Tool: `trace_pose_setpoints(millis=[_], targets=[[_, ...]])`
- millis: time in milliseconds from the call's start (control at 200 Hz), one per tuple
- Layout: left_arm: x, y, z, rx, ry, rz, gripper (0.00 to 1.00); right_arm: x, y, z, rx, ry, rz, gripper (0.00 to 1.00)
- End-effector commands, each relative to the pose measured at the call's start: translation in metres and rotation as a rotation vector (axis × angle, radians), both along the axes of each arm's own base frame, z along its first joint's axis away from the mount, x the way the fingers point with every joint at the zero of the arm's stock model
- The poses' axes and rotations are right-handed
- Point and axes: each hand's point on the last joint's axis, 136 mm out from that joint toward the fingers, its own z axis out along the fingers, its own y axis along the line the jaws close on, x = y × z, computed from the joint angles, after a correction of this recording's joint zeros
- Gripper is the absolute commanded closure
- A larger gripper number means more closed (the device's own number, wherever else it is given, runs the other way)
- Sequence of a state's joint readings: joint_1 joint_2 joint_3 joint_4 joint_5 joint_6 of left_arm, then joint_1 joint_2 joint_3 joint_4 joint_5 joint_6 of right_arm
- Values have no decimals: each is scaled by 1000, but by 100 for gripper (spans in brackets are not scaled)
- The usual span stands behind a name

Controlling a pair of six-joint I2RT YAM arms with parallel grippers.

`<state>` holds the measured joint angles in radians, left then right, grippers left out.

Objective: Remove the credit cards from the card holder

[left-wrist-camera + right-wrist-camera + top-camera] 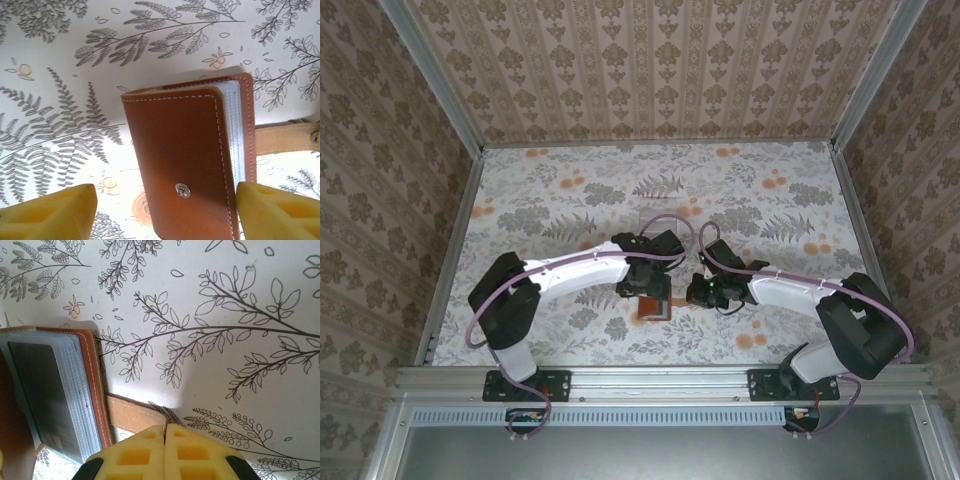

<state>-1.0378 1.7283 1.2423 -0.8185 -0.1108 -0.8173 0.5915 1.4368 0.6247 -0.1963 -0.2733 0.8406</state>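
The reddish-brown leather card holder (655,307) lies on the floral table between the two arms. In the left wrist view the card holder (180,150) has its snap cover on top and clear sleeves showing along its right edge. My left gripper (165,210) is open and straddles it; the right finger (280,210) is against its edge and the left finger (45,210) stands apart. In the right wrist view a dark credit card (45,395) shows through the sleeves. My right gripper (165,427) is shut on the end of the tan strap tab (135,415).
A faint clear tray (655,225) lies just behind the grippers. Patterned walls with metal rails (450,250) close in the table on three sides. Floral table surface (780,200) spreads to the back and sides.
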Motion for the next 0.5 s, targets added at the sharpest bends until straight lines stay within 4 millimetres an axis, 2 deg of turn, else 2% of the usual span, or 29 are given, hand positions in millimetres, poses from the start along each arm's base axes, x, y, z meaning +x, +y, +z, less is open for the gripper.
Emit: trace_pose_setpoints(millis=[0,270,495], targets=[[-1,27,4,41,-19,43,30,2,-6,7,-28,-1,-12,93],[-1,44,3,-40,-18,79,46,4,-8,12,-52,1,-5,93],[4,46,-6,-186,-7,112,65,5,-12,13,-82,1,-3,93]])
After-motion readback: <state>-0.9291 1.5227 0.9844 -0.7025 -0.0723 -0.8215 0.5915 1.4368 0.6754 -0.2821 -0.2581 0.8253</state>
